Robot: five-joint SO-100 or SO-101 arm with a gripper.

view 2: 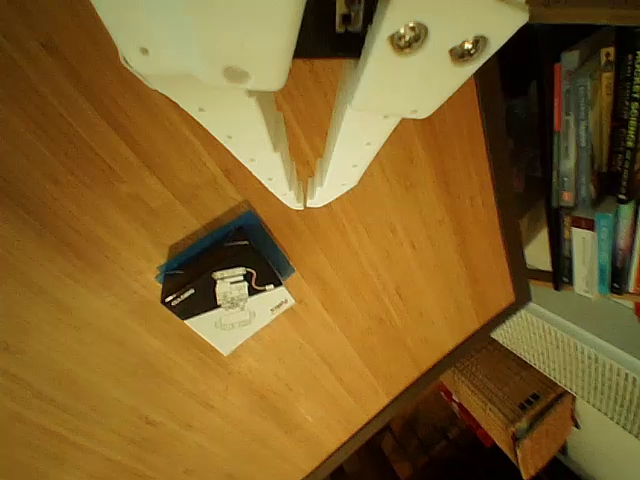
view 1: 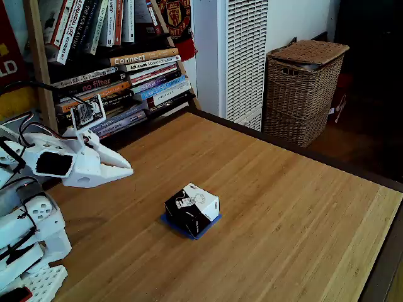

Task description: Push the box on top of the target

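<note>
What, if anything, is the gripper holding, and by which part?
Nothing. The gripper hangs above the table with its fingertips together and nothing between them, apart from the box, which sits on the blue target.

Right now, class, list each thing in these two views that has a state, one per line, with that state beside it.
box: upright on the table, sitting on the target, white top up.
target: mostly covered, blue edges peeking out.
gripper: shut, fingers meeting at the tips, raised clear of the box.
wicker basket: lid closed.
books: some upright, others stacked flat on the shelf.
</note>
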